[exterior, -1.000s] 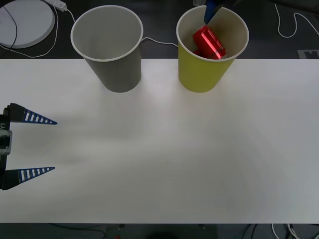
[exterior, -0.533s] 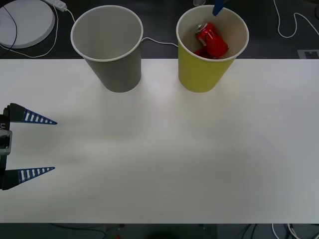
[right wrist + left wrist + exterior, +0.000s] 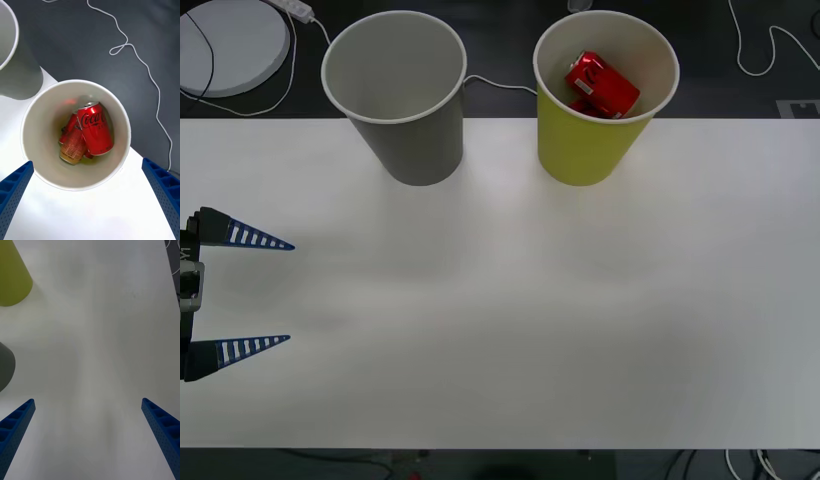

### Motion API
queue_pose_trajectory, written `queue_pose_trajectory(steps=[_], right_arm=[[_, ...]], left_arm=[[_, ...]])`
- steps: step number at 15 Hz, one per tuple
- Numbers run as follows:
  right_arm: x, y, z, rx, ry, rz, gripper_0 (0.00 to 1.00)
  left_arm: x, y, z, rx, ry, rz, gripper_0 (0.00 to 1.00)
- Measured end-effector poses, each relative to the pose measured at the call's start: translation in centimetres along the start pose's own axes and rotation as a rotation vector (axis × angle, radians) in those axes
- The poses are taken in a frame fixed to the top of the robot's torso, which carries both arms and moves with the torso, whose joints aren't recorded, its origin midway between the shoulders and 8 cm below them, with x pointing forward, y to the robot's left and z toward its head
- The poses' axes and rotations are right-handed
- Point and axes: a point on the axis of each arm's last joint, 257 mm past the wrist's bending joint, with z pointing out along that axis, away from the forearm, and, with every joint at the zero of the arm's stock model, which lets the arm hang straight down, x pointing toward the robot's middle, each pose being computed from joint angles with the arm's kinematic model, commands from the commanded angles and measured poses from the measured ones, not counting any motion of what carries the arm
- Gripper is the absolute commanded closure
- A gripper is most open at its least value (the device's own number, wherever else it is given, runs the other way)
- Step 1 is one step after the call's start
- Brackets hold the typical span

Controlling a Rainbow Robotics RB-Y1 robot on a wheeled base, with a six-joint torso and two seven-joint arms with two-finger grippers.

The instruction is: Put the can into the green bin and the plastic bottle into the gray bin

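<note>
Front view: the left gripper (image 3: 288,292) hovers over the left edge of the white tabletop (image 3: 510,300), its fingers (image 3: 255,238) spread wide and holding nothing. The can (image 3: 602,85) lies tilted inside the green bin (image 3: 590,150), on top of other red cans. The gray bin (image 3: 415,140) stands to its left, apart from it. A second ago a blue fingertip of the right gripper hung over the green bin's far rim, with the can just below it; that fingertip has since left the view and the can has settled lower. Behind the tabletop lie a dark floor, white cables (image 3: 765,50) and a white round disc (image 3: 230,45).

Right wrist view: the right gripper (image 3: 90,198) hangs above the green bin (image 3: 41,157), fingers (image 3: 161,187) wide apart and empty. The can (image 3: 95,129) rests inside against the wall, beside other cans. The gray bin (image 3: 20,78) stands nearby.

Left wrist view: the left fingers (image 3: 17,427) are wide open above bare tabletop (image 3: 97,333), with the green bin (image 3: 13,277) and gray bin (image 3: 5,367) at the edge.
</note>
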Motion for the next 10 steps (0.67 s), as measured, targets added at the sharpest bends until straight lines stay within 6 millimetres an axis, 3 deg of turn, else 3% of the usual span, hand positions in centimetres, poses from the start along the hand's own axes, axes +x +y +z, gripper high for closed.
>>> queue_pose_trajectory(steps=[6, 10], right_arm=[[5.3, 2.3, -2.4, -0.008, -0.088, -0.086, 0.00], [10.3, 3.8, -3.2, -0.007, -0.110, -0.157, 0.00]], left_arm=[[0.0, 0.0, 0.0, 0.000, 0.000, 0.000, 0.00], [0.0, 0.0, 0.0, 0.000, 0.000, 0.000, 0.00]])
